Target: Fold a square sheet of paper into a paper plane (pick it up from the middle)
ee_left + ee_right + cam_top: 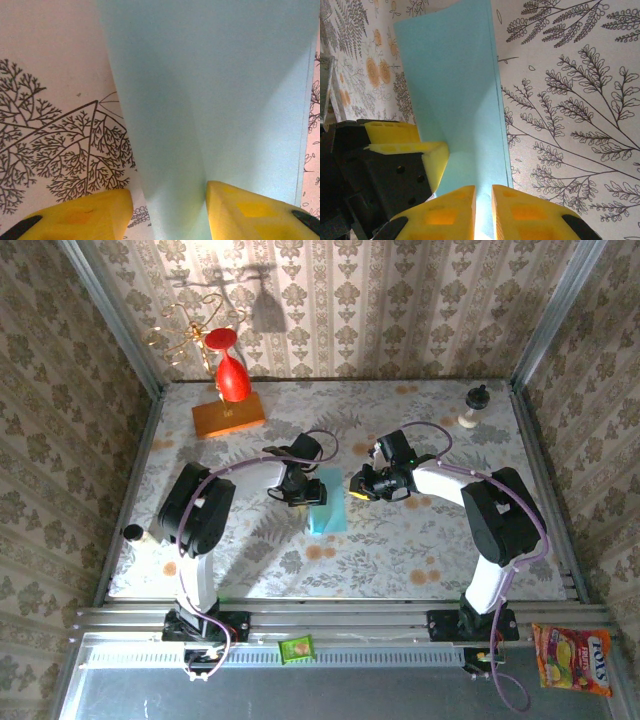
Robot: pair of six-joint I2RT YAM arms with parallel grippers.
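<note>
The square sheet of paper, part folded, lies mid-bench, well in front of the orange block. The right claw hovers part open and empty beside it; the left claw straddles a fold, grip unclear. I'd lay edges flush before pressing the crease.

1 overhead view; 2 close wrist views share the blue sheet.

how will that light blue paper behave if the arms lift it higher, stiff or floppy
Probably floppy: the light blue paper already curves up into a soft hump between the left gripper and the right gripper. It looks thin and light, so it should lift easily. Its smooth surface may slide out of jaws pinching only an edge.
</note>
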